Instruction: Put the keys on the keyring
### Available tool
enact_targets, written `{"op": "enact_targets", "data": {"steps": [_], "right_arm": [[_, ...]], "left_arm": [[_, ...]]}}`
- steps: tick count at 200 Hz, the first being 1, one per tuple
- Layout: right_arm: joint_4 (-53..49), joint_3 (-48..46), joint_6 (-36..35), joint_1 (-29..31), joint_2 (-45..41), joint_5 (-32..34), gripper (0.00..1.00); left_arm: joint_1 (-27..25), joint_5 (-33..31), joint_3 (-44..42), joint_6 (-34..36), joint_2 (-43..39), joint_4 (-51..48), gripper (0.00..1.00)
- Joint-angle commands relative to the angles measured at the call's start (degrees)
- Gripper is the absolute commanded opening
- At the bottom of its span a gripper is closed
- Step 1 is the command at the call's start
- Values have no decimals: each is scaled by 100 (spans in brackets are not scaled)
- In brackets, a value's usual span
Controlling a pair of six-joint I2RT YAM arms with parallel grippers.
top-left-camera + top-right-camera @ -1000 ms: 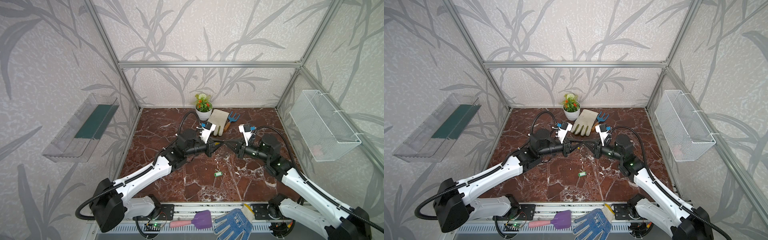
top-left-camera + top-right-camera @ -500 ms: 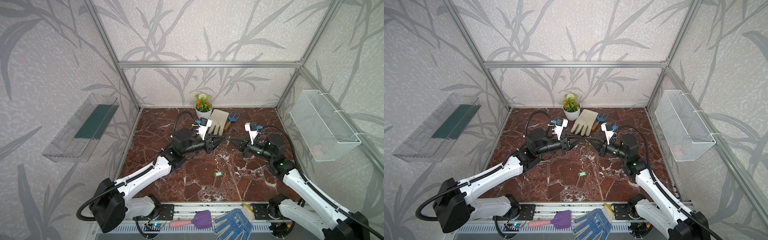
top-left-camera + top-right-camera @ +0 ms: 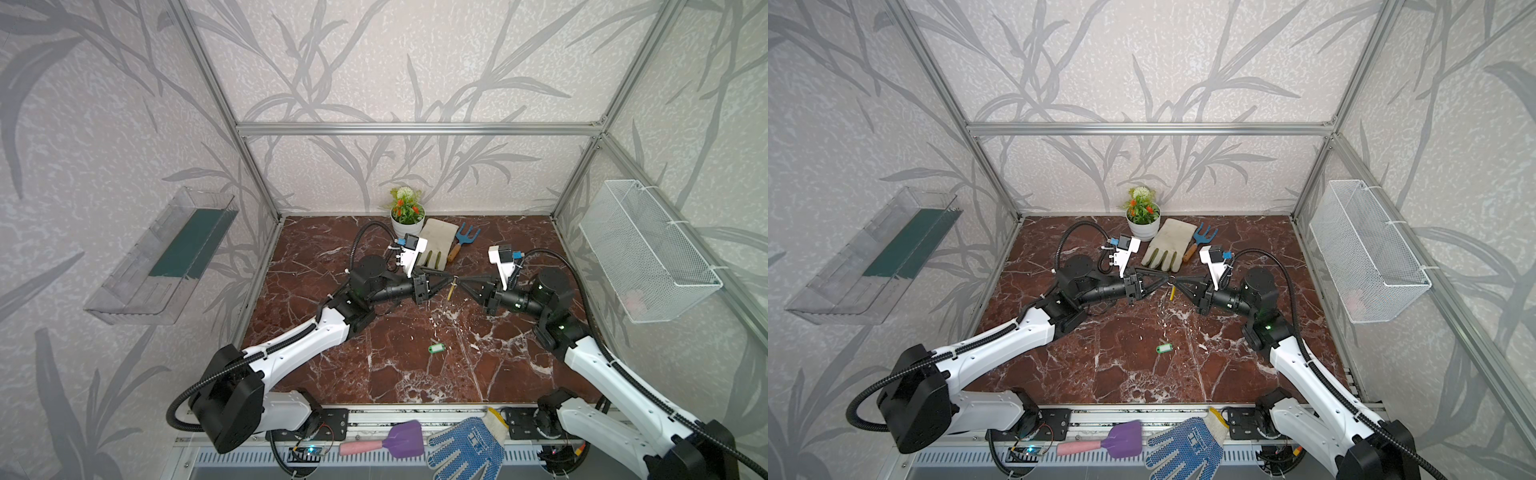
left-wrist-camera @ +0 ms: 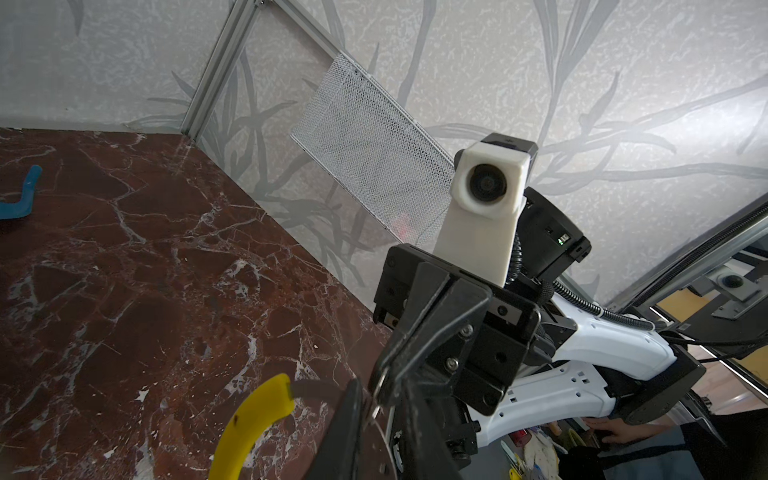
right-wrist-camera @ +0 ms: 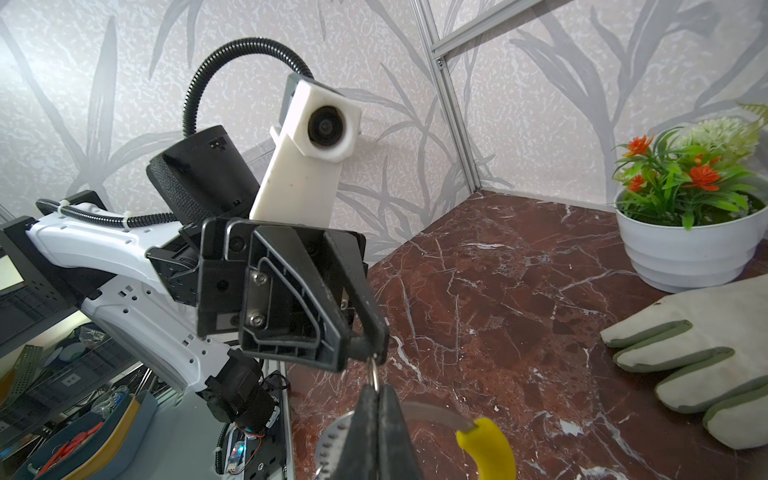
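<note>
Top views, left to right: left gripper (image 3: pixel 448 280), jaws nearly together at keyring (image 3: pixel 452 291), grip unclear; keys (image 3: pixel 436 348) flat on table (image 3: pixel 374 374), well apart frontward; hoop barely discernible, only its yellow part plain; right gripper (image 3: pixel 460 282) clamped on keyring.

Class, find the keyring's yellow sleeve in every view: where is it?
In a top view: yellow sleeve at centre.
In a top view: centre too.
Left wrist: picture's lower edge.
Right wrist: picture's lower edge.
Shared landmark: red marble tabletop.
</note>
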Motion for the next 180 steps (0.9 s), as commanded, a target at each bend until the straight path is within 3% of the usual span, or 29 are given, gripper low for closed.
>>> {"op": "enact_targets", "data": {"steps": [1,90,180], "right_arm": [[285,-2,-26,-48,-5,-57,0],[117,17,-75,-202,69,39,0],[48,53,-105,-202,144,-74,0]], "left_arm": [[11,368,95,-112,62,346,19],[-14,939,61,-478,157,1096,13],[-66,912,211,-277,251,640,7]]}}
